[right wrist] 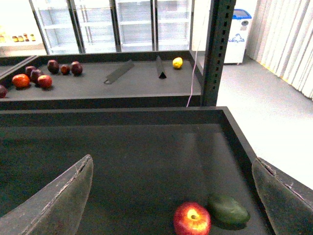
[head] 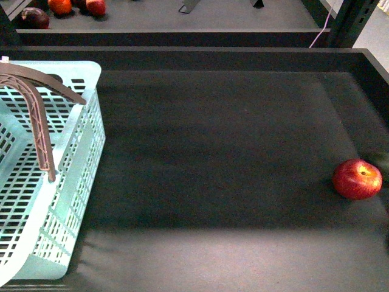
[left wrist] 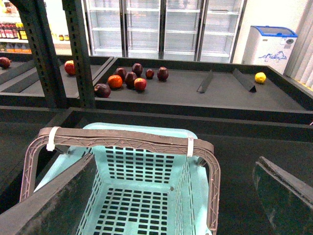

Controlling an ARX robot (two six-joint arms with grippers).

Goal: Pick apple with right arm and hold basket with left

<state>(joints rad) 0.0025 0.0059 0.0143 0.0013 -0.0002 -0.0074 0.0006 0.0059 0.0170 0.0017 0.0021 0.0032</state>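
Apple (head: 357,179): lies on the dark shelf floor (head: 231,158) near its right wall, well apart from the basket, stem dimple up
Neighbour: a dull green fruit (right wrist: 229,209) sits just beside the apple on the wall side; whether they touch I cannot tell
Right claw (right wrist: 172,161): spread wide and empty, above and short of the apple, which shows off-centre between the fingers
Right arm advice: centre over the apple first, then come down; I would put one finger on the open side and slip the other into the gap by the green fruit so it is not nudged or caught; close low around the widest part, as the glossy skin may slip
Basket (head: 73,182): stands at the left end of the shelf, both handles (left wrist: 127,139) raised together over the middle
Left claw (left wrist: 176,161): open, gripping nothing, above the basket with the handles just ahead
Left arm advice: close across both handles between the white ties (left wrist: 190,146)
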